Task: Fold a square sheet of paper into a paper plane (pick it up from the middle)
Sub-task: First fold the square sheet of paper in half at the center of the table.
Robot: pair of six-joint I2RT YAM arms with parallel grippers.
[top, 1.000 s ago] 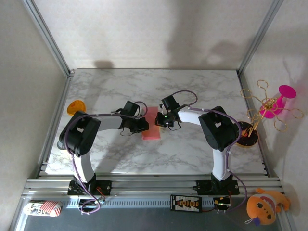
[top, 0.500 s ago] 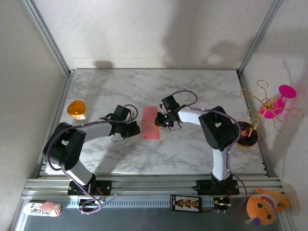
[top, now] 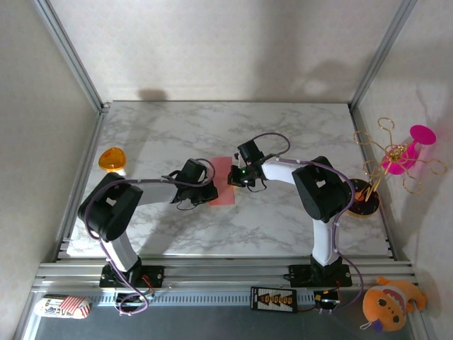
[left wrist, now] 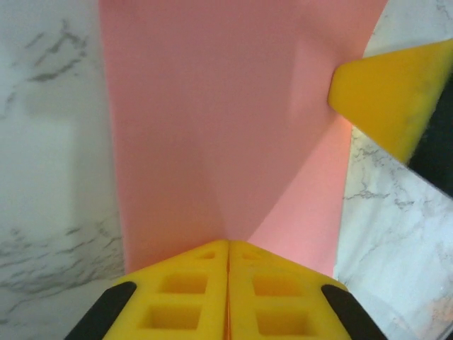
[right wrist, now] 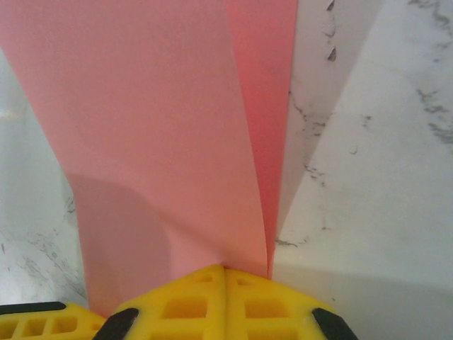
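Observation:
The square sheet of paper [top: 222,170] is salmon pink and folded into a long strip at the middle of the marble table. My left gripper [top: 211,190] is at its left edge. In the left wrist view the yellow fingers [left wrist: 184,290] are pressed together with the paper [left wrist: 212,113] running up into their tips. My right gripper [top: 233,178] is at the strip's right edge, shut on it. The right wrist view has two layers of the paper [right wrist: 156,127] leaving those closed tips. A paper plane is out of view.
An orange round disc [top: 111,159] lies at the table's left edge. A magenta flower-like toy on gold wire [top: 405,151] stands off the right edge, and an orange plush [top: 388,302] lies near the right base. Metal frame posts border the table.
My left arm swung away to the left, then came back to the paper's left edge, and its jaws closed. The right arm and the paper have stayed put.

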